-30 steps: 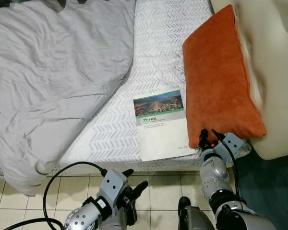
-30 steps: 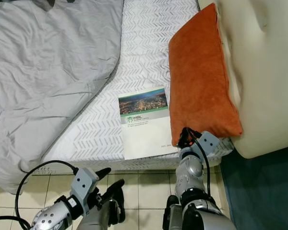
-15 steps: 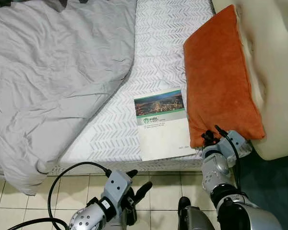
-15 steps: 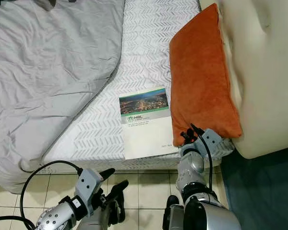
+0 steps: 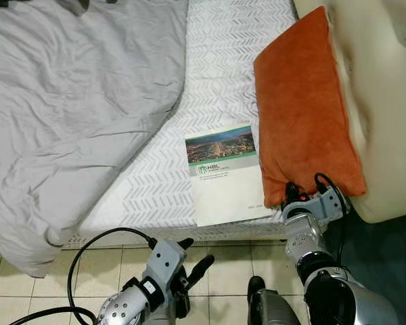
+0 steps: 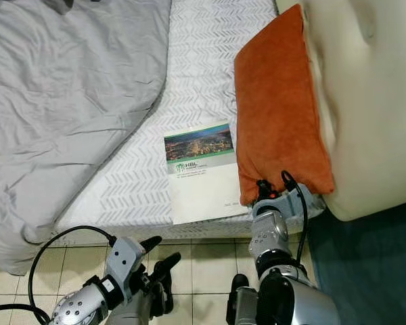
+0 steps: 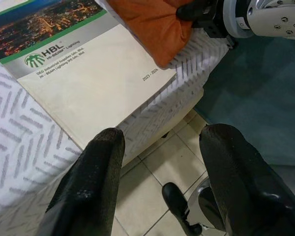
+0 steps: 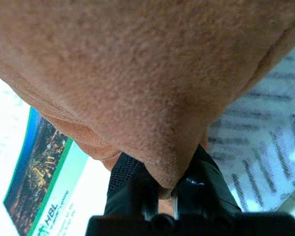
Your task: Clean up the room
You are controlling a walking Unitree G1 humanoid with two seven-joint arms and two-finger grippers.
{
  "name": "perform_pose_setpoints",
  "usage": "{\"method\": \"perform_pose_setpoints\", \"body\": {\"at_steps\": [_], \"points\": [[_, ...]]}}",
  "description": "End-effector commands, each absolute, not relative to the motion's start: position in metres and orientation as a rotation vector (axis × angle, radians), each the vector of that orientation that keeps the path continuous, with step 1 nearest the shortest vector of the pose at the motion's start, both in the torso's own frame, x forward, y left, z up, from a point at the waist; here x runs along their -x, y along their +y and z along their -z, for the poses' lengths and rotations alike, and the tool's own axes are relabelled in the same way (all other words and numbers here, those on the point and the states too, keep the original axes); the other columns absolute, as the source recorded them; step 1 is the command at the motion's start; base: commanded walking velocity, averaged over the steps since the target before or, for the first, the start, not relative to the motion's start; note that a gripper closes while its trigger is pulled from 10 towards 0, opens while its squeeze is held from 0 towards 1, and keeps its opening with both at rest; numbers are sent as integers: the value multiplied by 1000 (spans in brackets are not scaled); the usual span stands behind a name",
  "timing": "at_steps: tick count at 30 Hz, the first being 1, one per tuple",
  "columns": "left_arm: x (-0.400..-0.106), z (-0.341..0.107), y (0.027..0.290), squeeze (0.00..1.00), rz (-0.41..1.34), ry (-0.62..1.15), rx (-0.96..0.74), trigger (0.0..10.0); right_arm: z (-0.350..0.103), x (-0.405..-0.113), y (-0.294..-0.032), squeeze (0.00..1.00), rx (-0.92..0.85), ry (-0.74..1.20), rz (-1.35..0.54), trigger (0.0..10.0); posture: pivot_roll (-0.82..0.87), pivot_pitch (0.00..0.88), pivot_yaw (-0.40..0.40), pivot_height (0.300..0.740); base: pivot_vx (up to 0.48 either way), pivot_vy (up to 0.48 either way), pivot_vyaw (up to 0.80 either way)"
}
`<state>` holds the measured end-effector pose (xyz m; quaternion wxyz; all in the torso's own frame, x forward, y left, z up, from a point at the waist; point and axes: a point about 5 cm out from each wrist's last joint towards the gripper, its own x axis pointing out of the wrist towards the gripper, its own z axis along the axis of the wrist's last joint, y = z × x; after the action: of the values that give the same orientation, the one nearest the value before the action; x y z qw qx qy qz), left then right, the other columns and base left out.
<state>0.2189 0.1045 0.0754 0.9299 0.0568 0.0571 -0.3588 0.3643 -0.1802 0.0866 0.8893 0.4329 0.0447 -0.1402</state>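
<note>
An orange pillow (image 5: 304, 108) lies lengthwise on the bed's right side, against a cream headboard cushion (image 5: 386, 101). My right gripper (image 5: 290, 193) is shut on the pillow's near corner; in the right wrist view the black fingers (image 8: 130, 177) pinch the orange fabric (image 8: 137, 73). A white catalogue with a city photo (image 5: 224, 172) lies flat on the patterned mattress beside the pillow. My left gripper (image 5: 189, 261) hangs low over the tiled floor, open, holding nothing; its two fingers (image 7: 96, 187) frame the floor in the left wrist view.
A crumpled grey duvet (image 5: 68, 101) covers the bed's left half and droops over the near edge. The white chevron mattress (image 5: 223, 61) lies bare in the middle. Beige floor tiles (image 5: 95, 271) run along the bed, and a dark teal rug (image 5: 386, 264) lies to the right.
My right gripper has closed on the pillow's near corner, and the pillow has shifted slightly. The camera has moved a little. The left gripper stays low and open.
</note>
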Motion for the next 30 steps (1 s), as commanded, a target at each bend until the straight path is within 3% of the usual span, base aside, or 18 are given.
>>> {"method": "perform_pose_setpoints", "body": {"at_steps": [1,9,23,29,30], "points": [[-213,-68,107,0,729,157,-114,10000,-61,-351,-174,0,-916,209,277,0,125,500,60,740,0,0,0],[-211,-66,108,0,711,160,-108,10000,-50,-332,-209,0,-796,203,306,0,99,497,42,740,0,0,0],[-212,-62,102,0,705,163,-89,10000,-41,-275,-216,0,-739,252,312,0,41,487,21,740,0,0,0],[-216,-61,99,0,696,150,-113,10000,-43,-279,-221,0,-619,276,305,0,38,482,17,740,0,0,0],[-219,-62,99,0,682,141,-142,10000,-49,-285,-223,267,-553,257,279,10000,38,480,15,740,0,0,0]]}}
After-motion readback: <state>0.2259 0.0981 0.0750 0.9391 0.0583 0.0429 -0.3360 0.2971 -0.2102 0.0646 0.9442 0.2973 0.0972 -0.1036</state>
